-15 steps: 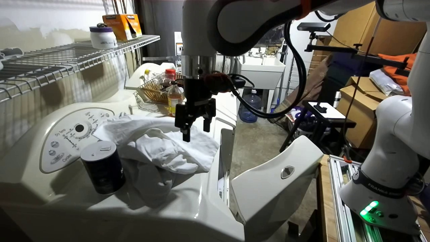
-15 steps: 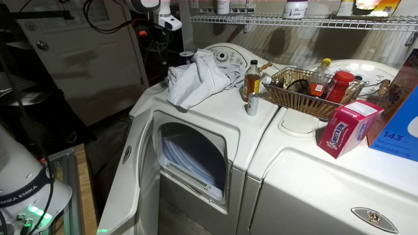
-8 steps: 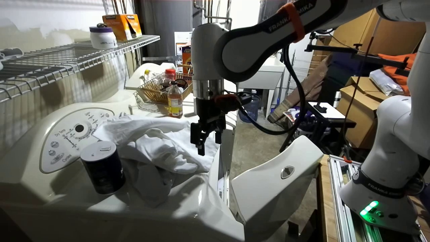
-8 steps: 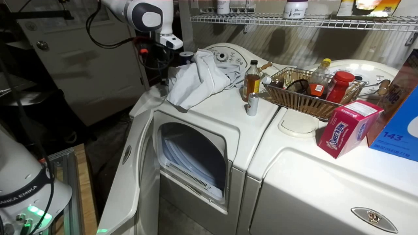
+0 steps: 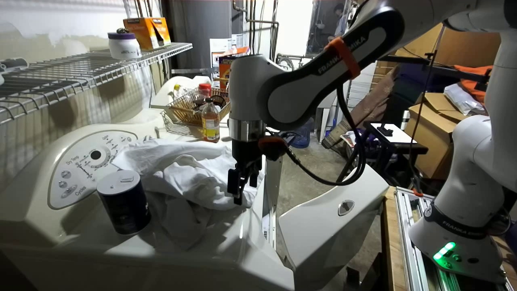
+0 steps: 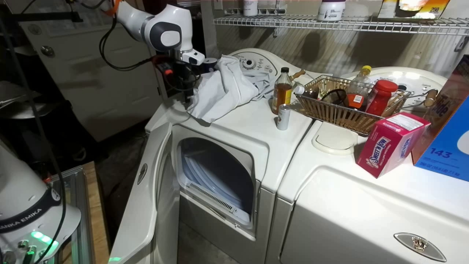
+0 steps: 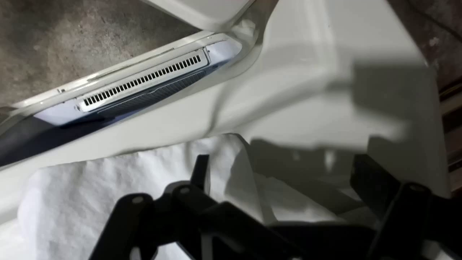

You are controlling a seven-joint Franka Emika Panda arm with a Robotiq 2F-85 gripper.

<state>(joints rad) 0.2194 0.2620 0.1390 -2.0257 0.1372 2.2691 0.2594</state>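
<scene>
2 black fingers stand spread well apart in the wrist view. In an exterior view the gripper points down in front of the 4 o'clock part of a crumpled white cloth; whether it touches the cloth, I cannot tell. The cloth lies on the table, the white top of a dryer. In an exterior view, reckoned from the cloth, a dark canister shows at 11 o'clock, an amber bottle at 3, a small can at 4, and the dryer's round-topped doorway at 6, its door swung out at 7. From the bottle, a slatted basket sits at 3 o'clock and a pink box at 4.
</scene>
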